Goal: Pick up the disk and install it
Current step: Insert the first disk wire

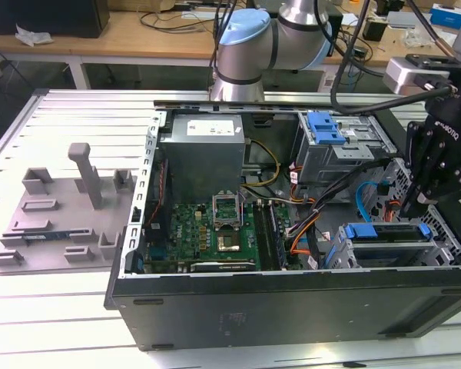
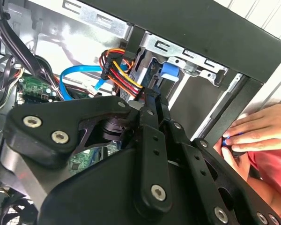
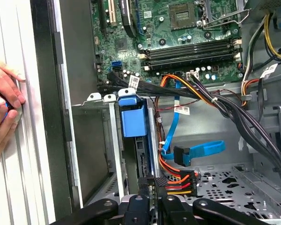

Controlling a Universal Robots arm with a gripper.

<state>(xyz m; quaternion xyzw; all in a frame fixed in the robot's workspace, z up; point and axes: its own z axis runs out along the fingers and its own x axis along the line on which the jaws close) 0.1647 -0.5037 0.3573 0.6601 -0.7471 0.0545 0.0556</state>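
The disk [image 1: 388,233] stands on edge in the drive bay at the open computer case's corner on the exterior view's right, with its blue carrier bracket along the top. In the first wrist view the carrier's blue tab [image 3: 132,119] sits at the bay's mouth, and the second wrist view shows the blue carrier [image 2: 168,70] too. My gripper [image 1: 409,206] hangs over the disk's right end. In both wrist views it [image 3: 153,202] [image 2: 152,101] straddles the disk's thin edge, shut on it.
A person's hands hold a small object outside the case, clear of its wall. A blue data cable [image 3: 196,150] and an orange-red power plug [image 3: 178,180] lie close to the disk. The motherboard [image 1: 215,231], power supply [image 1: 203,150] and upper drive cage [image 1: 338,146] fill the case. A grey fixture [image 1: 61,207] lies outside.
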